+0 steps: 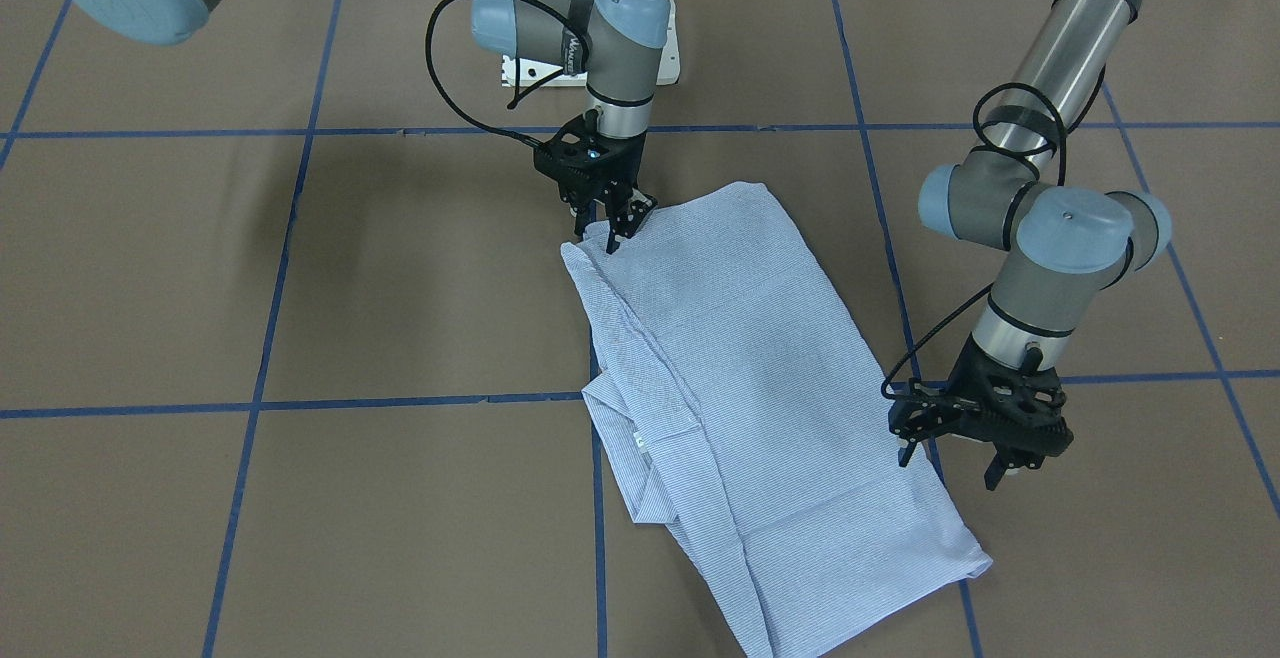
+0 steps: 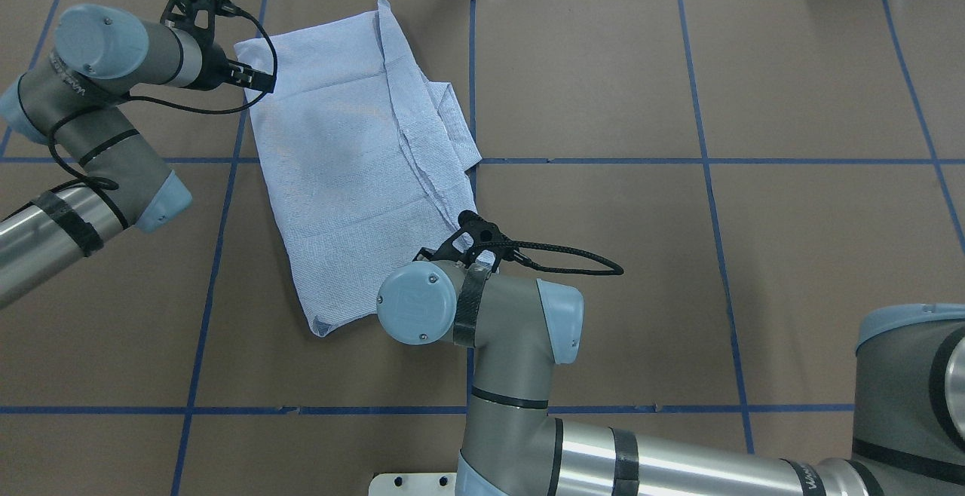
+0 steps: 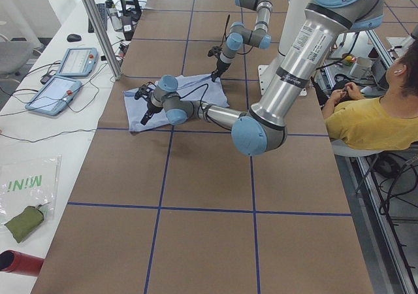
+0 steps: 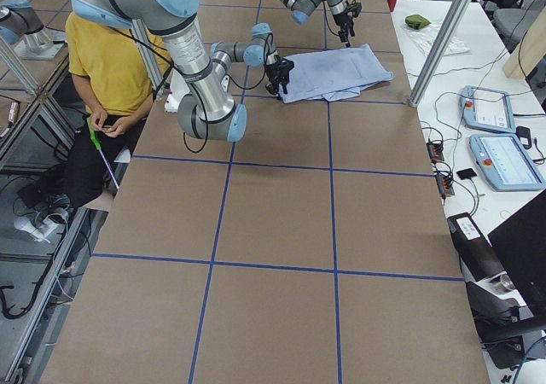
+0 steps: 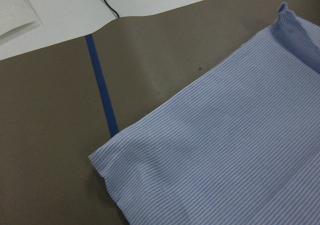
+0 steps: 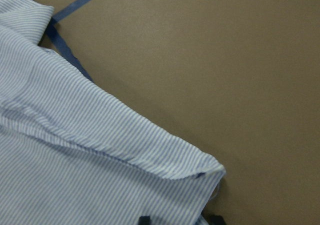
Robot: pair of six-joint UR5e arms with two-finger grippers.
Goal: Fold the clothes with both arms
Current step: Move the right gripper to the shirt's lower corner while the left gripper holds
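Brown blue-taped table under folded striped shirt

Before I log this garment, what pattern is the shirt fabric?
Fine light-blue and white stripes on the shirt, clearest in the left wrist view.

Finely striped woven cloth shirt on matt brown paper-like table cover; arms glossy metal

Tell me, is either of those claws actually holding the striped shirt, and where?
The right gripper is still closing on a near corner of the shirt. The left gripper hangs open by the shirt's far edge, holding nothing.
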